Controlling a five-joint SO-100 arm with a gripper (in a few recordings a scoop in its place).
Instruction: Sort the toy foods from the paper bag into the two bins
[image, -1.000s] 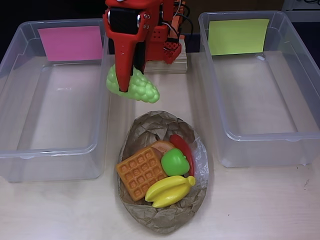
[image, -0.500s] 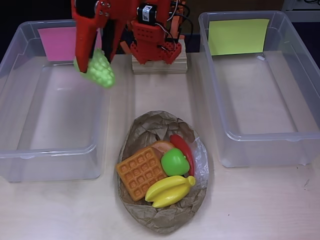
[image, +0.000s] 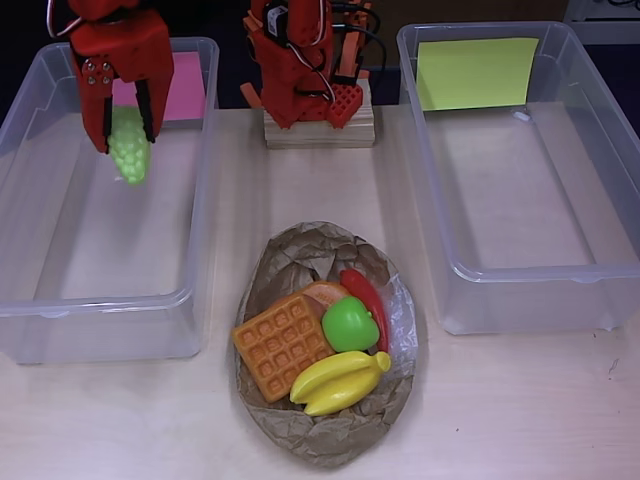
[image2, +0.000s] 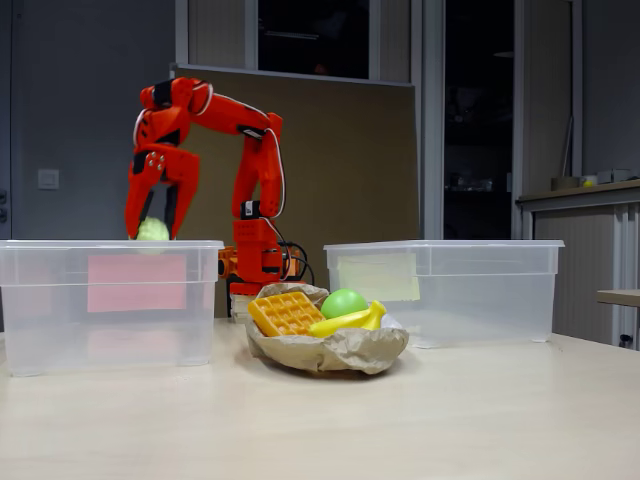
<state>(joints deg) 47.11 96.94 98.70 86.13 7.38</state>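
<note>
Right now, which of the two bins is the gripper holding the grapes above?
The bin with the pink label, on the overhead view's left: the gripper holds the grapes over it. The yellow-green-labelled bin is across the table.

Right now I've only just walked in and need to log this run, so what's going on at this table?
The red arm's gripper is shut on the pale green grapes, holding them above the clear bin with the pink label; in the fixed view they sit about level with its rim. The bin with the yellow-green label holds no toys. The paper bag between the bins holds a waffle, green apple, bananas, red chili and an orange pastry partly hidden beneath them.
</note>
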